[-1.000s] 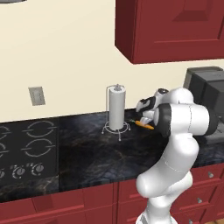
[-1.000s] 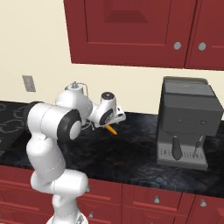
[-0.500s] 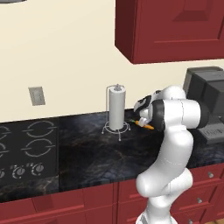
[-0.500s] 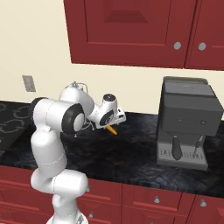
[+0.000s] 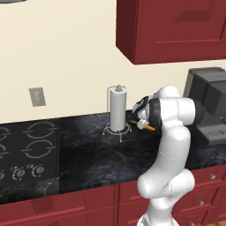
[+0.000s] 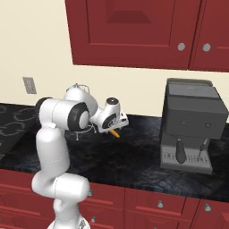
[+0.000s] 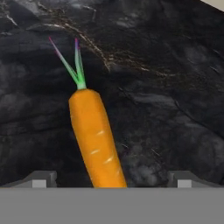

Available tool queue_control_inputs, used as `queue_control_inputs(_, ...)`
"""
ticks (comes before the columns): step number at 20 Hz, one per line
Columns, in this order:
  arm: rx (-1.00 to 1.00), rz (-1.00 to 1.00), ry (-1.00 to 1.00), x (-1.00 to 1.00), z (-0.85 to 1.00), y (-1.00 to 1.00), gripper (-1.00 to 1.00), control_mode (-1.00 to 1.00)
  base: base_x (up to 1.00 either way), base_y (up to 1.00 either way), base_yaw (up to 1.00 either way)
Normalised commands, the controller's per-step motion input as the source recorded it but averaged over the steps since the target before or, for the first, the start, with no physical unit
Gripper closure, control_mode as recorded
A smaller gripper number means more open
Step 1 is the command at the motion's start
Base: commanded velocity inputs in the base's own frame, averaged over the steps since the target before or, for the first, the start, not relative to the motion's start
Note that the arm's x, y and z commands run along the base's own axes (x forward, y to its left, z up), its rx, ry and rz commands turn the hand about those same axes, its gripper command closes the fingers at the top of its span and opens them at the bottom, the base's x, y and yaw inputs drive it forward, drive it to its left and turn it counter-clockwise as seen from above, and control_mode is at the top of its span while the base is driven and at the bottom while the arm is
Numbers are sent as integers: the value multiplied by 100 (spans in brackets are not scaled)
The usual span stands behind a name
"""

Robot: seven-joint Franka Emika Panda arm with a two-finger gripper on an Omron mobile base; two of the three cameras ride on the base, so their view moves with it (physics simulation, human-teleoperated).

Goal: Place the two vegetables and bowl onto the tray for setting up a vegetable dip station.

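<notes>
While the paper towel holder (image 5: 118,112) stands at the left on the dark worktop (image 5: 88,154), the carrot (image 5: 146,126) lies just to its right, near the far wall and under the lowered hand of the arm. Farther right sits the coffee machine (image 6: 193,125), well apart from both. Seen along the tool (image 7: 109,180), the carrot (image 7: 95,135) lies flat between the two spread fingertips (image 7: 41,179), with its long axis running away from the hand: the blunt orange end points back toward the hand and the green stem tip points away. The tool is released, jaws standing wide on either side, touching nothing that I can see. So the fingers would close across the carrot's width, not along its length, which suits a pinch; judging by this, the hand needs to go down rather than turn.
</notes>
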Motion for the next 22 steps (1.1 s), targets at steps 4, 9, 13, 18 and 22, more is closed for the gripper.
queue_control_inputs(4, 0, 1, 5, 11, -19, 0, -100, -100, 0, 0, 0)
queue_control_inputs(9, 0, 1, 4, 15, -20, 1, -100, -100, 0, 0, 0)
queue_control_inputs(13, 0, 1, 3, 11, -22, 1, 100, -100, 0, 0, 0)
queue_control_inputs(18, 0, 1, 0, 2, -5, 0, 100, -100, 0, 0, 0)
queue_control_inputs(22, 0, 0, 0, 0, 0, 0, 100, -100, 0, 0, 0)
